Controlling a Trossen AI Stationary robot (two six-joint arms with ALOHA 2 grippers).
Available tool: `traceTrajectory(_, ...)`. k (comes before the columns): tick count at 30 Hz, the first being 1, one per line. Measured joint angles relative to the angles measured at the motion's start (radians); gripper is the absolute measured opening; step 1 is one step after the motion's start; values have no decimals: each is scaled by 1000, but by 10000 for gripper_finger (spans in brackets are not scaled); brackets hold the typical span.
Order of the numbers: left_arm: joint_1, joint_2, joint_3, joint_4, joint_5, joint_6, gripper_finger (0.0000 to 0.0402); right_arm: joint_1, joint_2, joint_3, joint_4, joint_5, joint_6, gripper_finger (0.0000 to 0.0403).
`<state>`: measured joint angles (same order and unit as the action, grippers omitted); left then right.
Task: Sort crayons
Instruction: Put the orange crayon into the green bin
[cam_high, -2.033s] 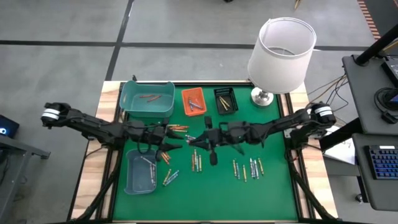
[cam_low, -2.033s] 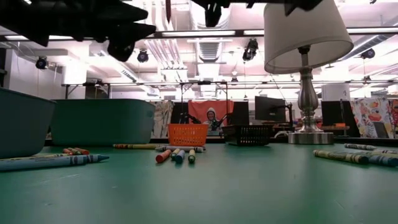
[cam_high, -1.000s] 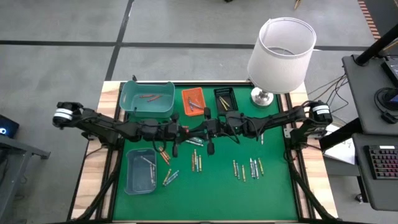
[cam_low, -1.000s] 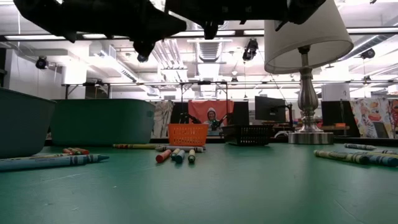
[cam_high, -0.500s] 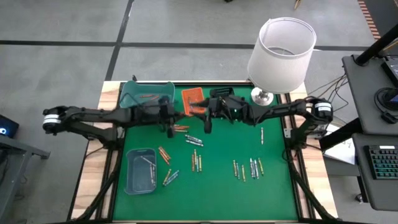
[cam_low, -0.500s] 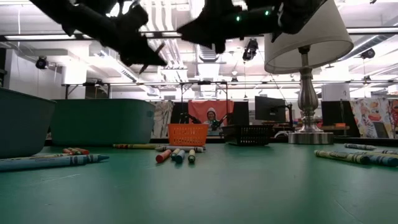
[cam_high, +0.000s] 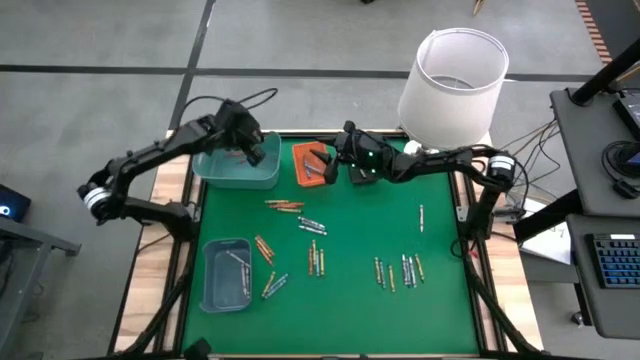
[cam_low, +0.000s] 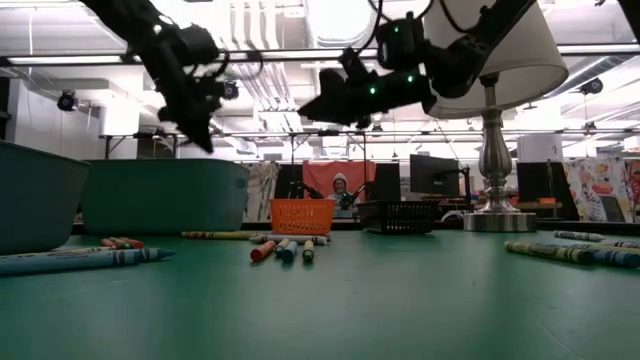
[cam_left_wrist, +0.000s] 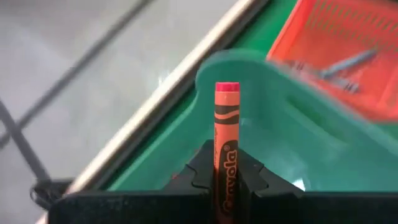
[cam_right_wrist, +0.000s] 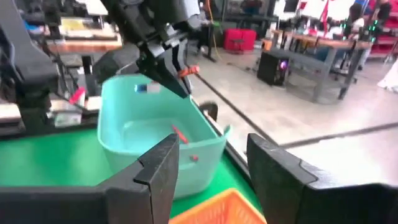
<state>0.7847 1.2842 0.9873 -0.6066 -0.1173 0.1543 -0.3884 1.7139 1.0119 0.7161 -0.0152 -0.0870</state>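
My left gripper (cam_high: 250, 150) hangs over the far-left teal bin (cam_high: 222, 172), shut on a red-orange crayon (cam_left_wrist: 226, 118). It also shows in the right wrist view, with the crayon (cam_right_wrist: 189, 70) sticking out over the bin (cam_right_wrist: 155, 140). My right gripper (cam_high: 327, 170) is open and empty over the orange tray (cam_high: 308, 160). Several crayons lie flat on the green mat in small groups (cam_high: 285, 205), (cam_high: 315, 260), (cam_high: 400, 270). A few red crayons (cam_right_wrist: 180, 134) lie in the teal bin. My left gripper pinches the crayon by the lower part of its paper wrapper (cam_left_wrist: 225, 171) between its two fingers. The crayon lies across the fingers and sticks out to their side, red tip (cam_left_wrist: 227, 87) free. It is lifted clear, above the teal bin's rim.
A grey-blue tray (cam_high: 225, 272) holding a few crayons stands at the near left. A black tray (cam_high: 362, 158) sits beside the orange one, partly under the right arm. A lamp with a white shade (cam_high: 452, 85) stands at the far right corner.
Both grippers have gone from the middle of the mat toward the table's far edge. My left gripper has carried the red-orange crayon to a spot above the teal bin. My right gripper has moved over the orange tray.
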Motion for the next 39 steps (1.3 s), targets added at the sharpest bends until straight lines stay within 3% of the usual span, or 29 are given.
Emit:
traceTrajectory(8, -5, 82, 11, -216, -1, 24, 1, -4, 1, 0, -1, -12, 51, 178)
traceTrajectory(16, -4, 110, 11, -283, -236, -25, 1, 21, -15, 38, 14, -33, 140, 178)
traceTrajectory(20, -4, 111, 11, -276, -260, -30, 2, 43, -13, 100, -20, -92, 141, 174)
traceTrajectory(29, -4, 110, 11, -269, -260, -66, 4, 124, -26, 251, -427, -97, 140, 155)
traceTrajectory(39, -4, 108, 10, -268, -261, -56, 55, 161, -26, 356, -757, -89, 129, 143)
